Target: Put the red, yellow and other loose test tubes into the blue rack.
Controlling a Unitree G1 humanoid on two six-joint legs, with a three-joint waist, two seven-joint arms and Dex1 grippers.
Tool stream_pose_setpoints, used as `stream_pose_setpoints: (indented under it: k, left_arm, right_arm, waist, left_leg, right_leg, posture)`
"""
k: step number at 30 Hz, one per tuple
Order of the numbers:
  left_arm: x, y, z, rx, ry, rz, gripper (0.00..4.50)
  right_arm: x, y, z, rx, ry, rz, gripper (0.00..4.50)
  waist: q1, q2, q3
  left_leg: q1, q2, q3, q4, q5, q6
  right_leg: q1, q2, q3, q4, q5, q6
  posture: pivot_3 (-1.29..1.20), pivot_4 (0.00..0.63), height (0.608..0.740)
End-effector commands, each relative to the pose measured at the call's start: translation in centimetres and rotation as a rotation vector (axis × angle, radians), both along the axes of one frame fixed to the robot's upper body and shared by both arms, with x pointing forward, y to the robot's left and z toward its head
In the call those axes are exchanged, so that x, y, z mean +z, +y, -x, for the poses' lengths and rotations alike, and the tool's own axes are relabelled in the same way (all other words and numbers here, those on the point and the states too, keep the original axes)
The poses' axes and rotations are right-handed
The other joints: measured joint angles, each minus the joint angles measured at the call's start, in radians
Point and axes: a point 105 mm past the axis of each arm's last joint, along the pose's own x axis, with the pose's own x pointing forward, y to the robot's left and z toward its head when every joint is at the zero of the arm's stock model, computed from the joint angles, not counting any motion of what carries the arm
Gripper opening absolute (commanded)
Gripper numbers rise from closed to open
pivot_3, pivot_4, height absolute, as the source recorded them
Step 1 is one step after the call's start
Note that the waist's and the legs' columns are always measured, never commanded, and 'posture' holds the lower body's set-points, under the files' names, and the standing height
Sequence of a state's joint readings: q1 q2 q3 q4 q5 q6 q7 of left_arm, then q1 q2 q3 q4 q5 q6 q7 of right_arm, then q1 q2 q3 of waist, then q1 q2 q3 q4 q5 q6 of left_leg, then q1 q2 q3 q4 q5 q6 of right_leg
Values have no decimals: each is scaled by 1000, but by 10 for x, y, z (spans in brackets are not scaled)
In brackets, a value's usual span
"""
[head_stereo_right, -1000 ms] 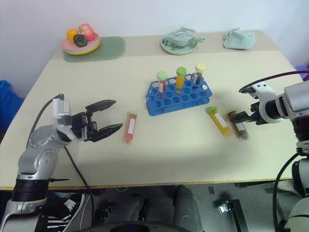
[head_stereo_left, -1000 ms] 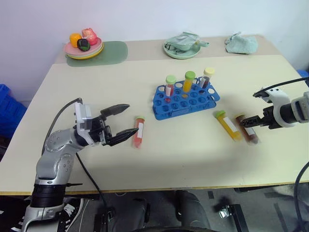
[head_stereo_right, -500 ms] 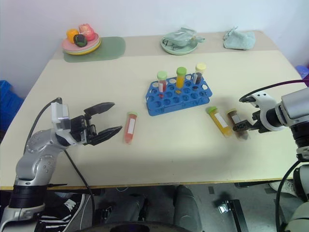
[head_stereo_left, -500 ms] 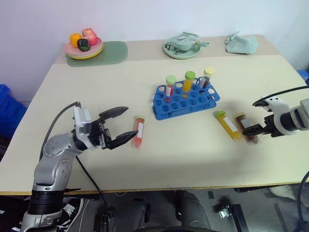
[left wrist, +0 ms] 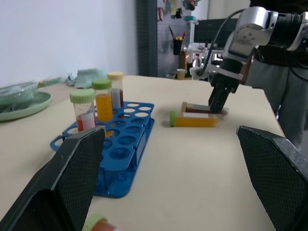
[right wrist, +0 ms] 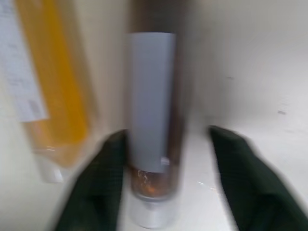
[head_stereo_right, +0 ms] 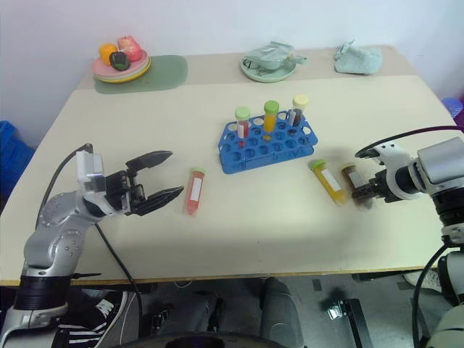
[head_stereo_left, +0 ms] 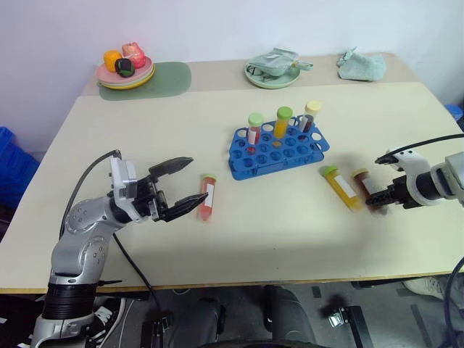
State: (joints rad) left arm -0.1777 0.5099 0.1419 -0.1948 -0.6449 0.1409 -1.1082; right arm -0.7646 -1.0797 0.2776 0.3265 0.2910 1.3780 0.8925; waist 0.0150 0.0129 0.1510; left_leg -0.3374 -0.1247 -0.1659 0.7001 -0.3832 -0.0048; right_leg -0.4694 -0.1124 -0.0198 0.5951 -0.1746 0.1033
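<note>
— While it lies flat on the cream tabletop (head_stereo_left: 290, 225), which way does the dark brown-filled clear plastic tube with the pale cap (head_stereo_left: 367, 191) run?
— Its long axis runs from the far side of the table toward the near edge, cap at the far end, tapered tip nearer the robot. It sits right of the bright blue plastic rack with rows of round holes (head_stereo_left: 279, 150), close to the table's right side.

— And its neighbour?
— The yellow-orange-filled clear tube with the green cap (head_stereo_left: 341, 187) lies just beside it on the rack side, roughly parallel, cap also at the far end.

— Is the right gripper (head_stereo_right: 365, 192) on the brown tube?
— Its black fingers (right wrist: 98, 192) straddle the tube's lower end, one on each side; the wrist view shows a gap on one side, so I cannot tell whether they have clamped it.

— The third loose one?
— The red-filled clear tube with the green cap (head_stereo_left: 207, 197) lies left of the rack, long axis again far-to-near, cap away from the robot.

— And the left gripper (head_stereo_left: 187, 185)?
— Spread wide, holding nothing, its tips pointing level to the right, well above the table and higher than the red tube.

— What stands in the rack?
— Three capped tubes (head_stereo_left: 283, 122) upright in its far row.
</note>
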Motion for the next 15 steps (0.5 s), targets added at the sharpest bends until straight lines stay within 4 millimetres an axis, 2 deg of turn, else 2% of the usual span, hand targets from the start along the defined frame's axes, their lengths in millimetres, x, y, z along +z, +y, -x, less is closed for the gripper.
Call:
stream_pose_setpoints:
  k: [1,5,8,9,13,15]
  left_arm:
    - [11,3,0,6,-42,9,4500]
    - [12,3,-1,5,-44,9,4500]
    - [13,2,-2,3,-45,11,4500]
    - [13,2,-2,2,-46,11,4500]
    - [14,3,-3,3,-47,11,4500]
    - [14,3,-4,3,-48,11,4500]
  right_arm:
    - [4,-1,-1,-2,-26,4,1776]
    - [4,0,-1,-2,-30,-2,1776]
    - [4,0,-2,-6,-33,-4,929]
    - [4,0,-2,-5,-34,-3,835]
    - [10,4,-3,6,-51,-24,833]
    - [20,12,-4,62,-84,-53,833]
  waist:
    - [0,0,0]
    - [0,0,0]
    - [0,0,0]
    - [0,0,0]
    - [0,0,0]
    - [0,0,0]
  left_leg:
    - [0,0,0,0,0,0]
    - [0,0,0,0,0,0]
    - [0,0,0,0,0,0]
    - [0,0,0,0,0,0]
    - [0,0,0,0,0,0]
    - [0,0,0,0,0,0]
  right_leg:
    - [0,0,0,0,0,0]
    - [0,0,0,0,0,0]
    - [0,0,0,0,0,0]
    - [0,0,0,0,0,0]
    - [0,0,0,0,0,0]
    - [0,0,0,0,0,0]
  posture:
    - [0,150,740]
    - [0,150,740]
    - [0,150,740]
    - [0,150,740]
    - [0,150,740]
    - [0,150,740]
